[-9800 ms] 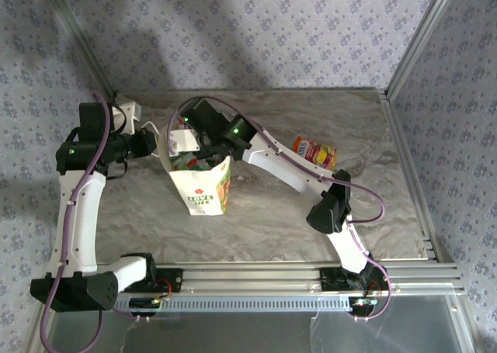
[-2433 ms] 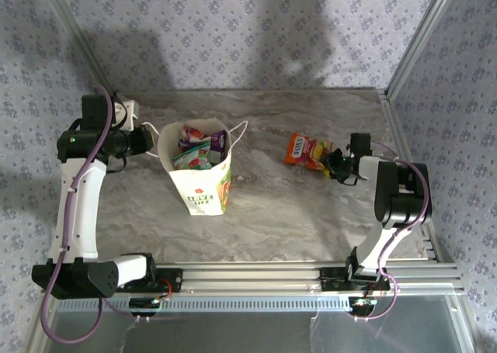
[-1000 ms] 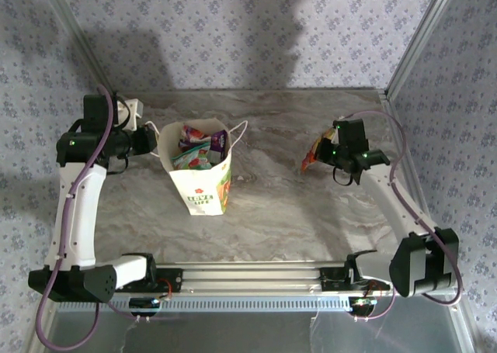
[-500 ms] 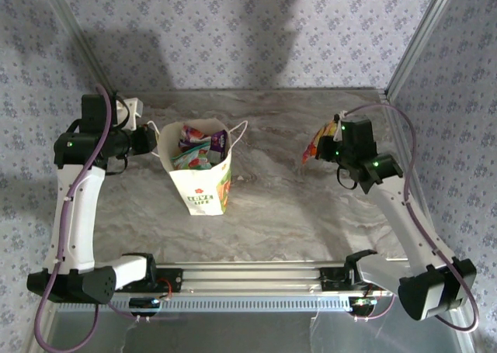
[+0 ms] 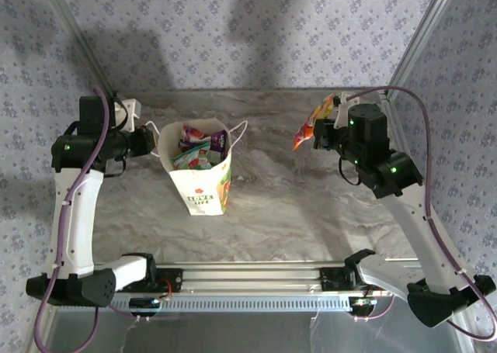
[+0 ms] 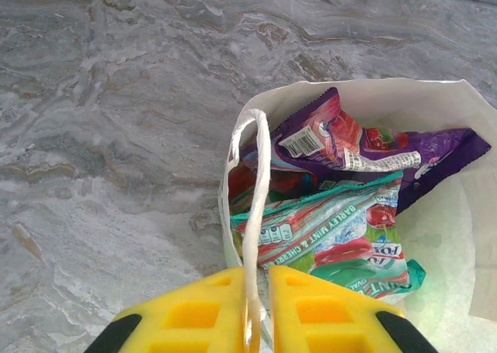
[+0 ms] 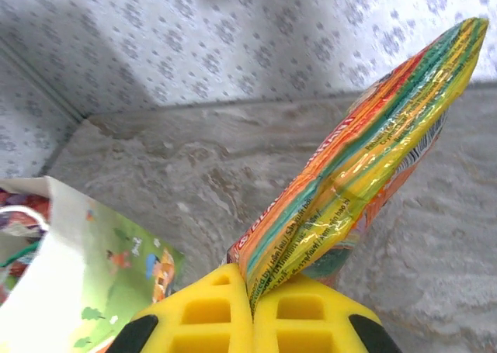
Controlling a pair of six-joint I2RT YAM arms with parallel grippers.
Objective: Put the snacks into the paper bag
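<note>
Snacks (image 5: 198,147): we see a purple packet (image 6: 349,140) and a teal packet (image 6: 334,229) inside the bag (image 5: 203,184), which stands upright left of centre on the table (image 5: 295,205). Our left gripper (image 6: 256,279) is pinched narrow on the bag's cord handle (image 6: 255,205). Our right gripper (image 7: 252,291) is clamped tight on one end of an orange packet (image 7: 365,167), held clear of the table, well right of the bag.

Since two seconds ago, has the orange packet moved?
Yes. The packet lay flat on the table, right of the bag; now the right gripper holds it raised, nearer the table's back edge.
</note>
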